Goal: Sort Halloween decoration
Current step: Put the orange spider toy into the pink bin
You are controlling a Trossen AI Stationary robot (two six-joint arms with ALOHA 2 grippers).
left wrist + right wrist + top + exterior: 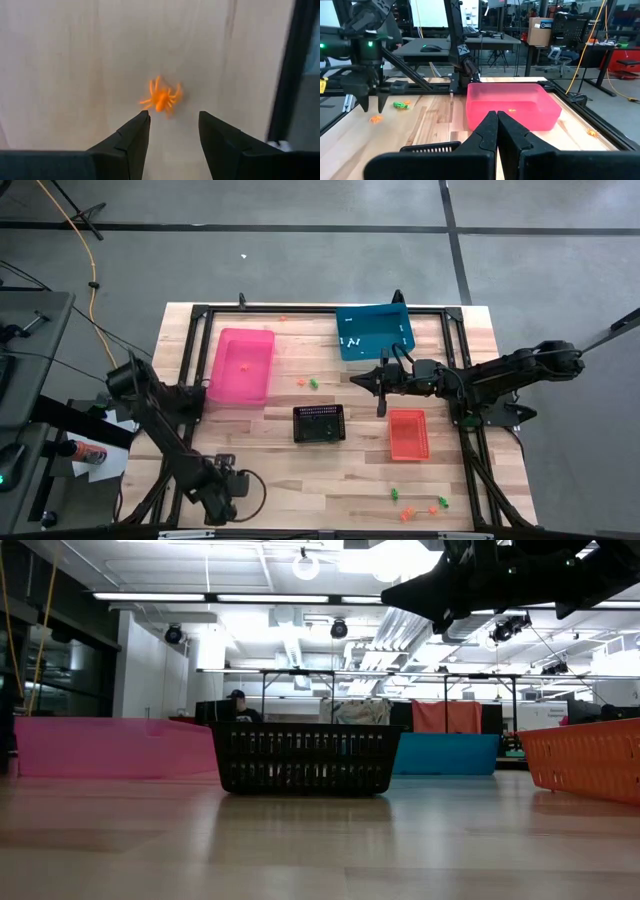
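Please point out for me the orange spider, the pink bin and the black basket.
orange spider (161,98), left wrist view, on its body.
pink bin (228,383), high view, on its left wall.
black basket (319,438), high view, on its near rim.

Bright overhead lighting, blurred orange spider (161,97)

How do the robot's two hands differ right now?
The left hand is open, its fingers apart; the right hand is shut, its fingers pressed together. The left hand points down at the table, with an orange spider just beyond its fingertips; the right hand points level across the table toward the pink bin. Both are dark, two-fingered, and hold nothing that shows.
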